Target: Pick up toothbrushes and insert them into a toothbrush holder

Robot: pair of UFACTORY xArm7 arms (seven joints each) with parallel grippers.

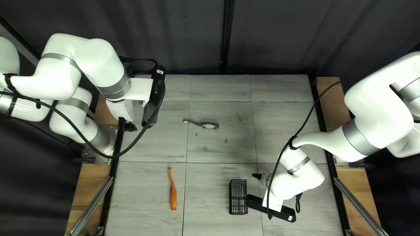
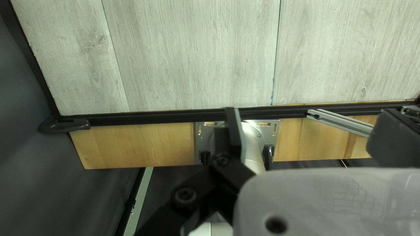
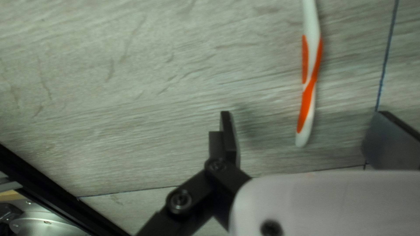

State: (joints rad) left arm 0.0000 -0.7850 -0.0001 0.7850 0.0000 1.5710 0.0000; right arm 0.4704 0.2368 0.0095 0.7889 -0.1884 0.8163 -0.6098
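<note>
In the top left view my left gripper (image 1: pixel 153 98) is above the table's left side and my right gripper (image 1: pixel 280 213) is over its near right part, fingertips hidden in both cases. A black latticed holder (image 1: pixel 238 196) stands just beside the right one. From the left wrist view, my left gripper (image 2: pixel 313 135) is open and holds nothing. The right wrist view has my right gripper (image 3: pixel 303 126) open above the table; a white and orange toothbrush (image 3: pixel 311 78) lies there, its end between the spread fingers and untouched. My right arm hides this toothbrush in the top left view.
An orange, long-necked object (image 1: pixel 173 192) lies left of the holder, and a slim green one with a pale patch (image 1: pixel 203 124) is farther back. Black rails edge the table (image 1: pixel 148 179), with a clamp handle (image 2: pixel 65 126) at one corner. Cables hang from both arms.
</note>
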